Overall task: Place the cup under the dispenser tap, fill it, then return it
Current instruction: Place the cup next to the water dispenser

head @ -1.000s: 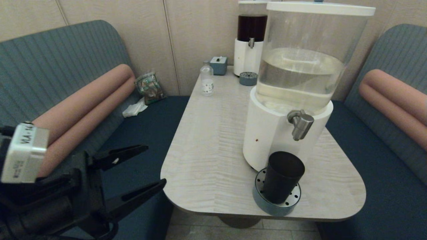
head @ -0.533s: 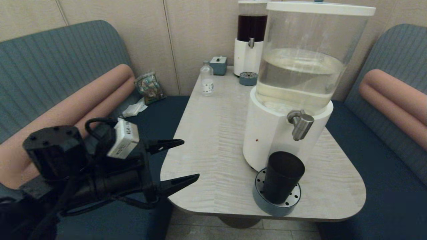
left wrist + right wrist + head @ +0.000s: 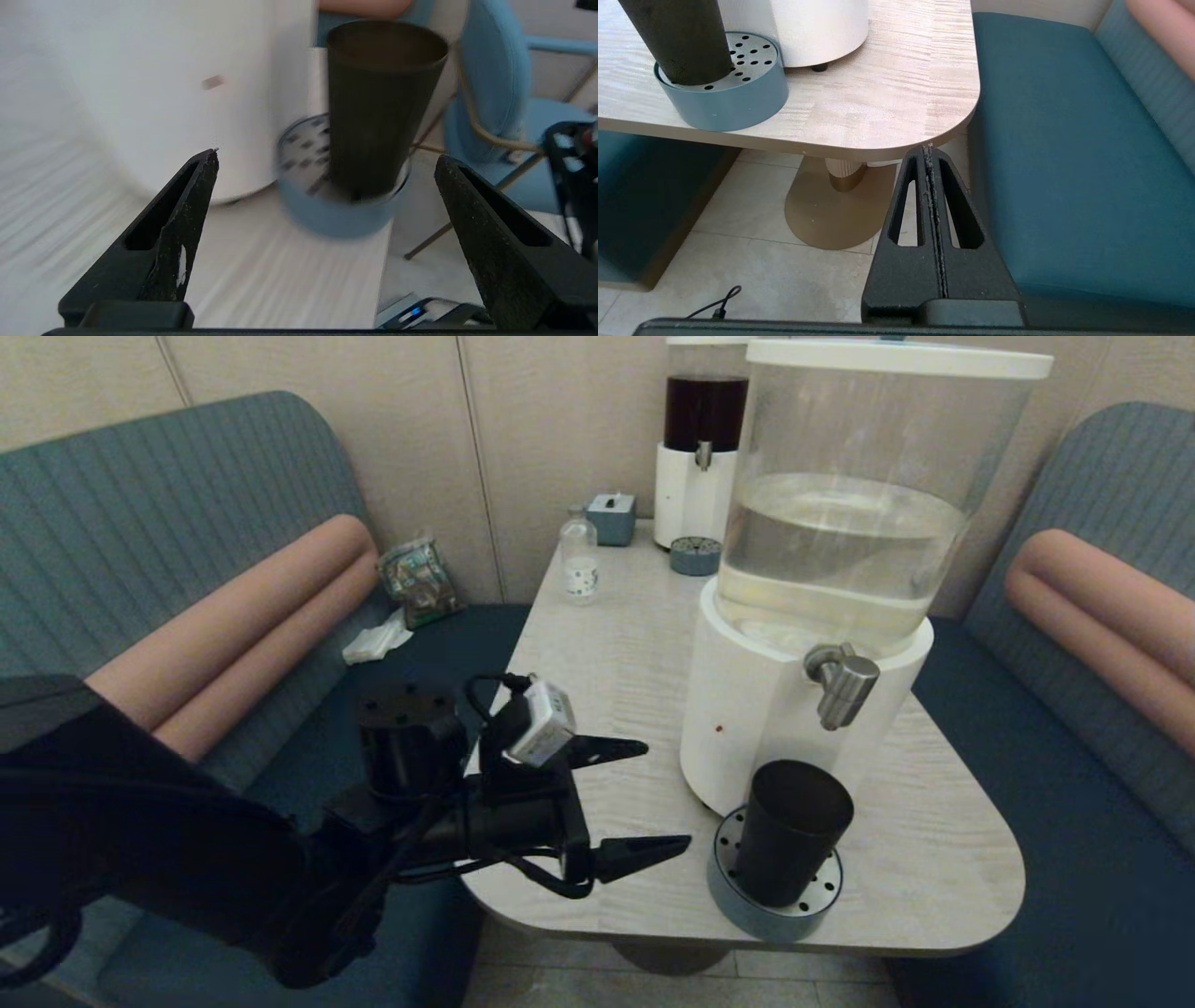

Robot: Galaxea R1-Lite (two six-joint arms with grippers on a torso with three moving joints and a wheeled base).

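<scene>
The dark tapered cup [image 3: 792, 831] [image 3: 380, 107] [image 3: 677, 39] stands upright on the round blue-grey drip tray [image 3: 726, 887] [image 3: 322, 219] [image 3: 733, 100], below the brushed-steel dispenser tap [image 3: 840, 683] of the big white-based dispenser [image 3: 747, 719]. My left gripper [image 3: 665, 795] [image 3: 327, 156] is open over the table's near left part, pointing at the cup and a short way left of it, with nothing between its fingers. My right gripper [image 3: 929, 149] is shut and empty, parked low beside the table's near right corner.
On the light wood table [image 3: 597, 709] a small clear bottle [image 3: 580, 560], a blue-grey box [image 3: 611, 518], a second drip tray [image 3: 695, 556] and the dark-liquid dispenser [image 3: 702, 448] stand at the far end. Teal benches [image 3: 1074, 859] flank the table.
My left arm has swept in from the left, over the table edge, toward the cup, its gripper staying open. The cup and right arm have not moved.
</scene>
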